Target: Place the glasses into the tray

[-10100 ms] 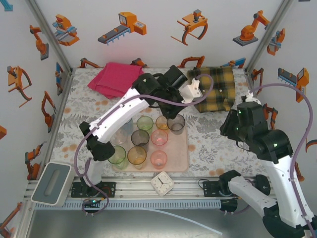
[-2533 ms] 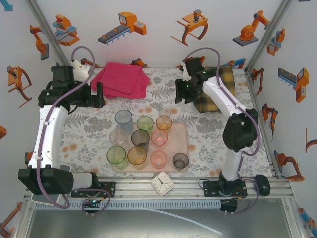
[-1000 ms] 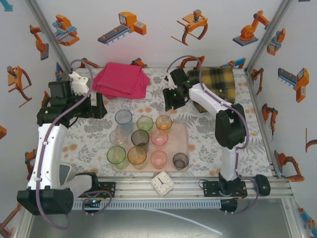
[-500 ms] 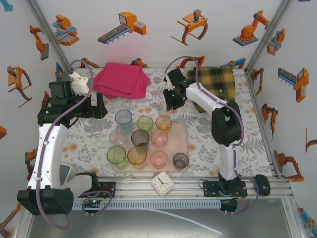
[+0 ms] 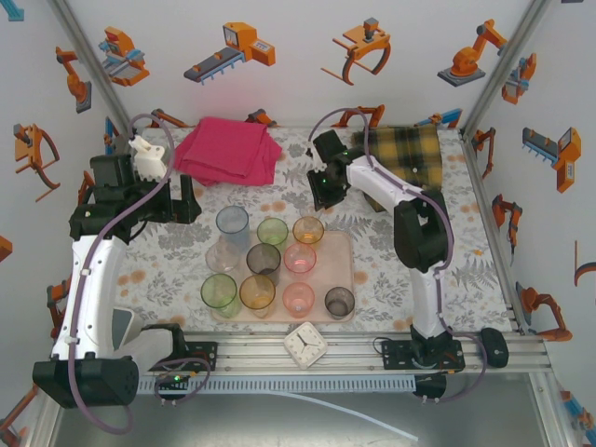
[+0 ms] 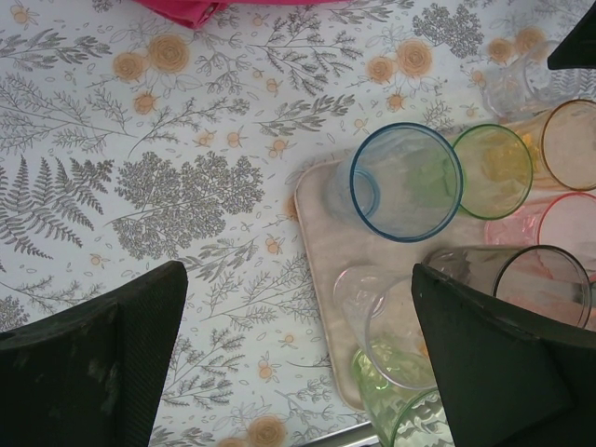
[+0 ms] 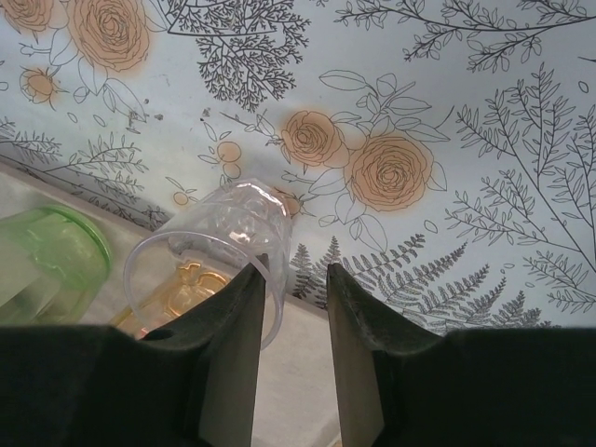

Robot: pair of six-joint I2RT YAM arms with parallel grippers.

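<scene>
Right jaws have been narrowed over the last second, with the rim wall of the clear glass (image 7: 214,233) between them; not yet clamped, a gap remains. Glass judged still on the desk (image 7: 484,112), beside the tray (image 6: 321,223). Left jaws wide apart. Grasp judged imminent.

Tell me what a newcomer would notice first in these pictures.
First, the cluster of coloured glasses on the pale-pink tray at the near middle of the table. Next, the right tool, set at the rim of a clear glass just beyond the tray's far edge. Behind lie a magenta cloth on the left and a yellow plaid cloth on the right.
</scene>
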